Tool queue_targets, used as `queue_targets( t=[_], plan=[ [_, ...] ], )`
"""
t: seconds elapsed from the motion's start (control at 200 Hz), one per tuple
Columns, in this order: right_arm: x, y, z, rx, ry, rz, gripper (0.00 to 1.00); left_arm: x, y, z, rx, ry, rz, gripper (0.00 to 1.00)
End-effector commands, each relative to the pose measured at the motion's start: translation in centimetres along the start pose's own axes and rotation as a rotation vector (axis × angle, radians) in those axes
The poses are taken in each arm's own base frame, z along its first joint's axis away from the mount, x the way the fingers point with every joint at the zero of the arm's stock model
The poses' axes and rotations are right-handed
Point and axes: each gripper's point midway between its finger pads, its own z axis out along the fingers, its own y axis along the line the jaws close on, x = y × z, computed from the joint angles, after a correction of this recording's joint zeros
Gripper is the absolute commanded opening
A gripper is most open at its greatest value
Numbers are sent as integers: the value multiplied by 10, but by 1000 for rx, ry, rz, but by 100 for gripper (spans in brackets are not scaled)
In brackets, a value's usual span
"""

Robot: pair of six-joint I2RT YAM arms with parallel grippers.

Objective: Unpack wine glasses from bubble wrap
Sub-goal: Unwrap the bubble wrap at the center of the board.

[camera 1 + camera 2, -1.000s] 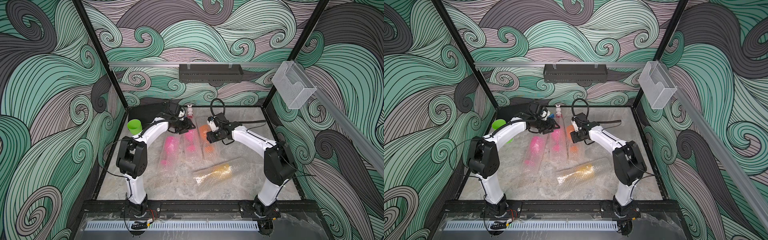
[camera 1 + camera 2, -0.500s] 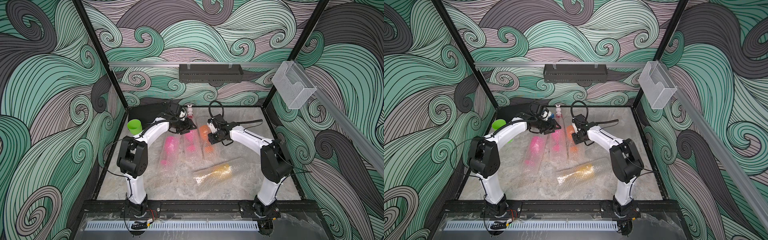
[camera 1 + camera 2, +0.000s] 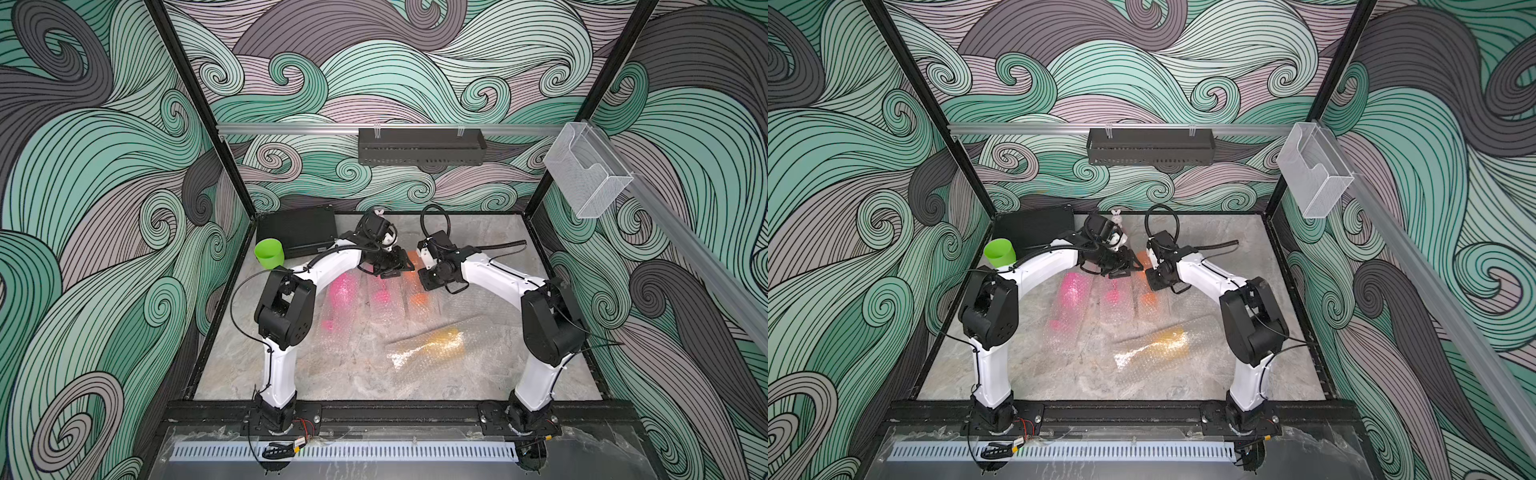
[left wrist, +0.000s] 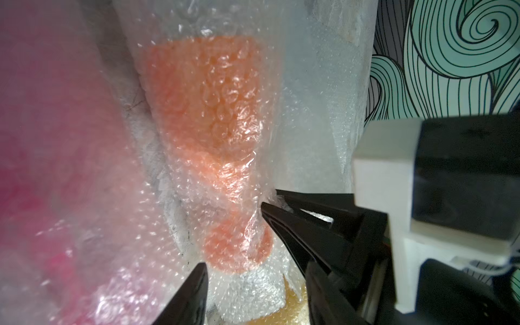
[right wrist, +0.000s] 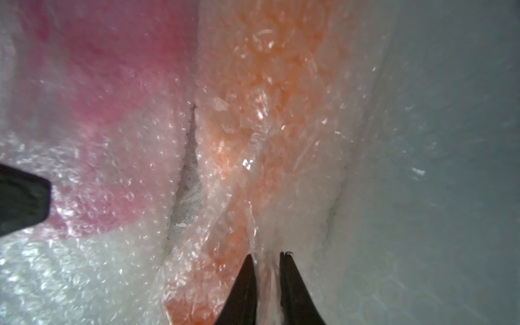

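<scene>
R gripper (image 5: 266, 256): jaws all but pressed together, pinching a thin raised fold of the bubble wrap (image 5: 281, 146). The fold stands up over the stem end of the orange goblet (image 5: 270, 70).
L gripper (image 4: 255, 266): jaws spread wide, one either side of the wrapped foot end of the same goblet. Tips sit close to the wrap; contact can't be told.
Gripper spacing: both sets of tips are just beside each other around the roll's middle in both top views. In the L wrist view the R tips meet the wrap just past L's jaws.
Orange goblet axis: on its side inside the roll, long axis approx. back-to-front on the tabletop (image 3: 478, 374). Foot is twd the front, by the jaws; bowl is twd the back wall, rim end furthest from the jaws.
Inner pink goblet (image 3: 380, 297): wrapped, parallel to the orange one on its L side. The two rolls touch along a seam in the R wrist view.
Outer pink goblet (image 3: 343, 291): wrapped, parallel, further L.
Yellow goblet (image 3: 432, 340): wrapped, lying slantwise nearer the front, well apart from both grippers; which end is the foot is unclear.
Green goblet (image 3: 269, 252): unwrapped, upright, rim up, back-L corner, just beside the black box (image 3: 297, 230).
</scene>
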Motion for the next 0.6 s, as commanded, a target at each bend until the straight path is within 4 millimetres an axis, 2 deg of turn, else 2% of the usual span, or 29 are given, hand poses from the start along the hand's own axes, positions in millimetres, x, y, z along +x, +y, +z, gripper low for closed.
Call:
queue_targets(
  t=[0.0,0.425,0.596],
  plan=[
    [-2,4,-10,-60,-29,56,17,-3,-7,4,-2,1,28,55],
    [9,10,-11,-164,-62,178,14,16,-4,35,-52,75,82,54],
    [10,9,-12,-170,-63,194,14,24,6,46,-99,99,96,51]
  ],
)
